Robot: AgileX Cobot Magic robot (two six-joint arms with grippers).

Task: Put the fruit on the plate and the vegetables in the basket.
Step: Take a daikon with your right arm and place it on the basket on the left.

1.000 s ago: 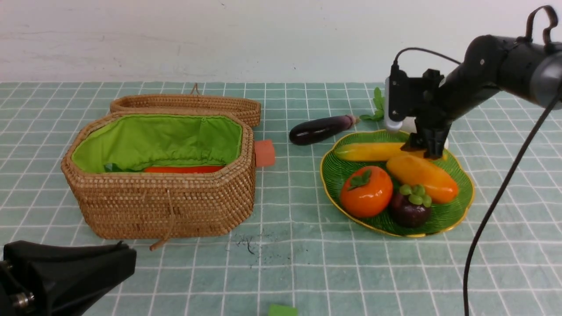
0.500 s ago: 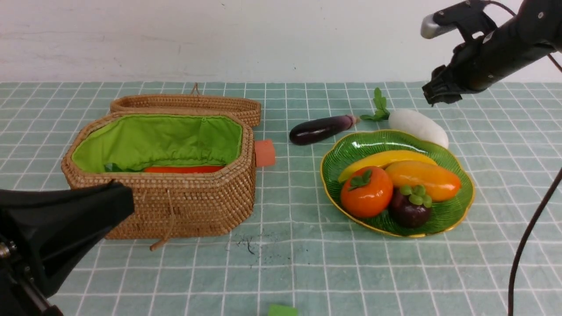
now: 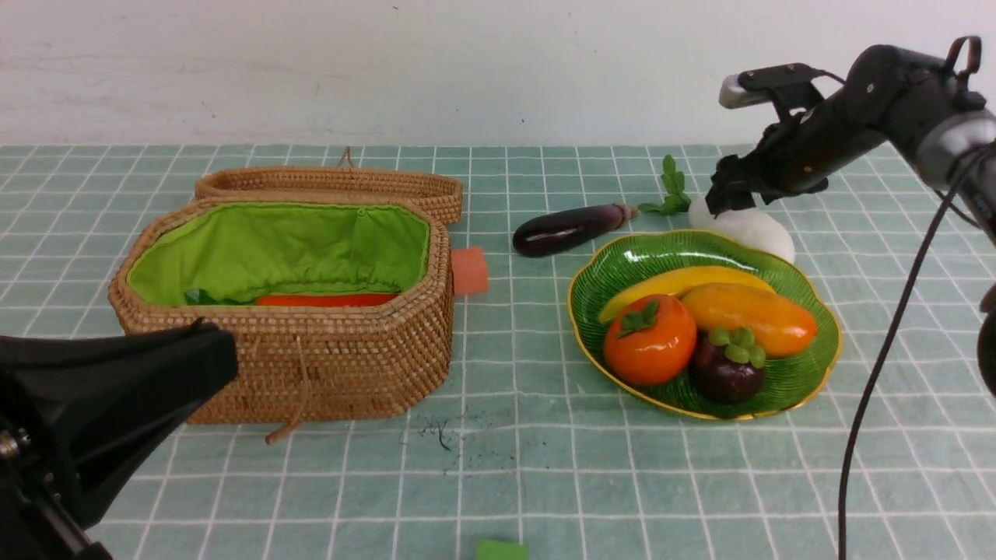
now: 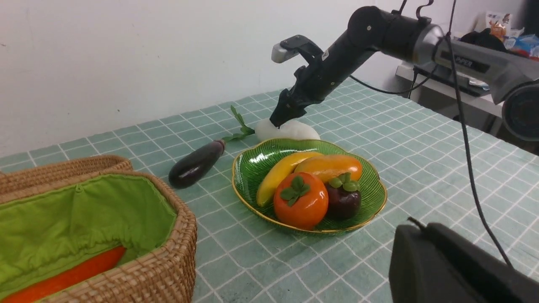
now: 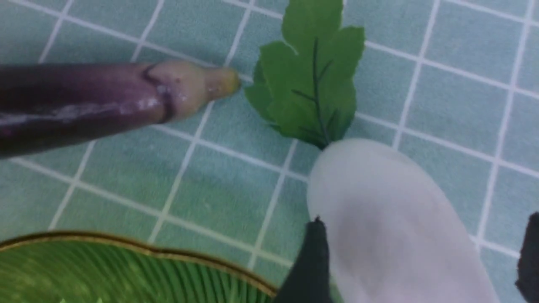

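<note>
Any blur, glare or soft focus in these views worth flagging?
Right wrist view: the radish is close and soft, its edges hazy; the eggplant shows streaky highlights. Front view: sharp, even light, a bright glare patch on the plate. Left wrist view: sharp, similar glare on the plate's inner wall.

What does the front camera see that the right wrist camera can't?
Only the front view shows the basket with the carrot inside, and the persimmon, banana, mango and mangosteen. The right wrist view shows the right claw open, with its fingers on either side of the radish. Both show the eggplant, the radish and the plate with its gold rim.
</note>
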